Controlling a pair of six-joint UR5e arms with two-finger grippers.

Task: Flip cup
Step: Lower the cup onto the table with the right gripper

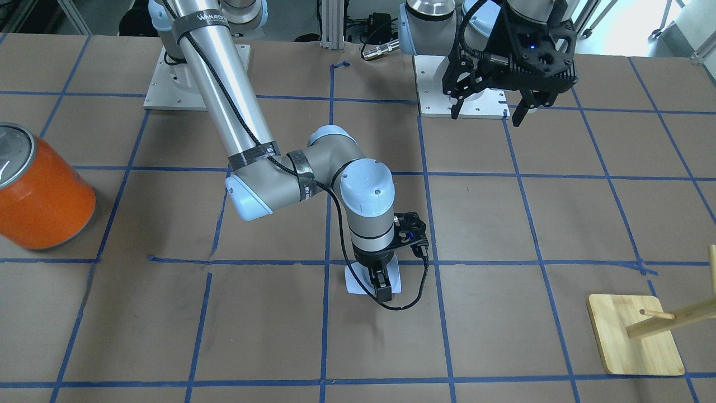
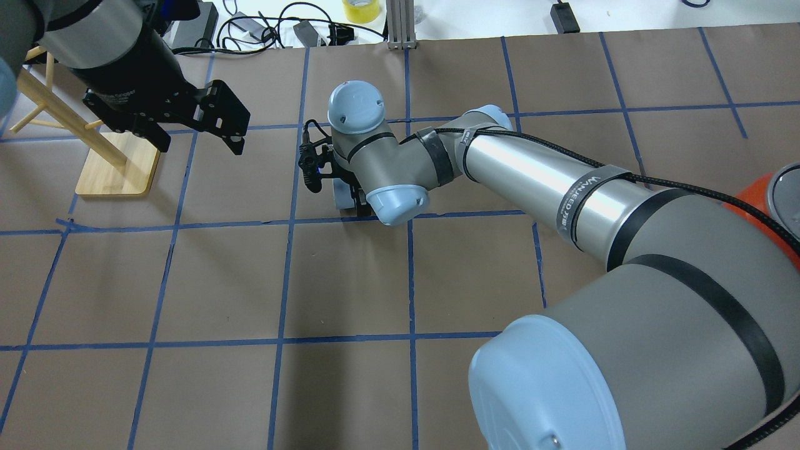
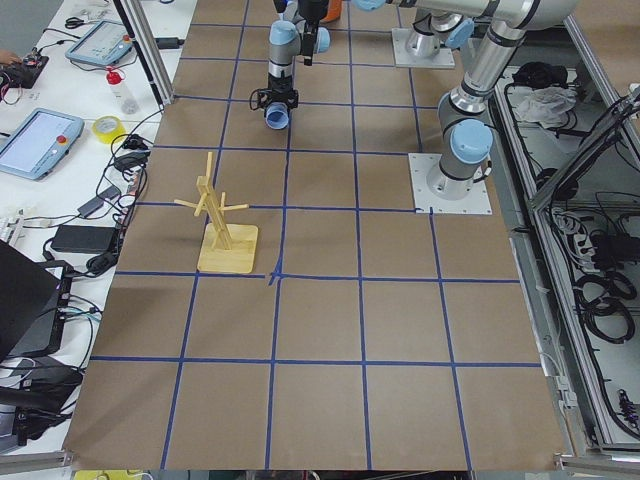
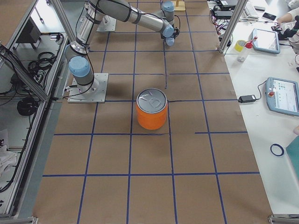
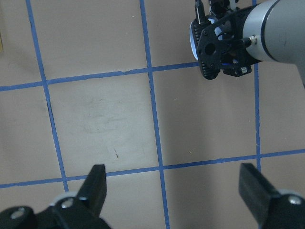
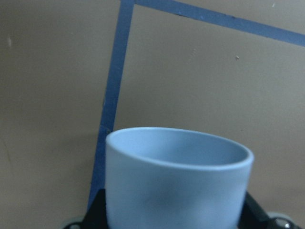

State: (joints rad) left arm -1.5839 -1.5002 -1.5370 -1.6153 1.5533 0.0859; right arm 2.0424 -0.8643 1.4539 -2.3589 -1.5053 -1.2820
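Mid-table, between the opening jaws of the right gripper [image 1: 380, 286]: the cup [image 1: 355, 282], small, pale blue-white, w/ black fingers [image 6: 97, 212] on both sides of its wall in the right wrist view. Bluish inside visible past the rim there. Turned sideways, going by the exterior left view (mouth showing as a ring toward that end of the table). Cannot tell whether touching the paper or just clear of it. Placed just beyond a blue tape line [image 1: 503, 262] from the robot's base, near a grid crossing, under the bent wrist of the right arm [image 1: 224, 84].

Over on the robot's left, hanging above the table [image 1: 559, 224] close to its own base plate [image 1: 433, 95]: the left gripper [image 1: 488, 115], jaws released and spread wide, well apart from the cup. Looking down on brown paper and tape in its wrist view, w/ the cup and right wrist at the top-right corner.

Elsewhere: big orange can [image 1: 45, 201] w/ silver top, upright, out on the robot's right, well apart from the cup. Wooden peg stand [image 1: 632, 341] on a sq. base toward the far left, also well apart from both grippers.
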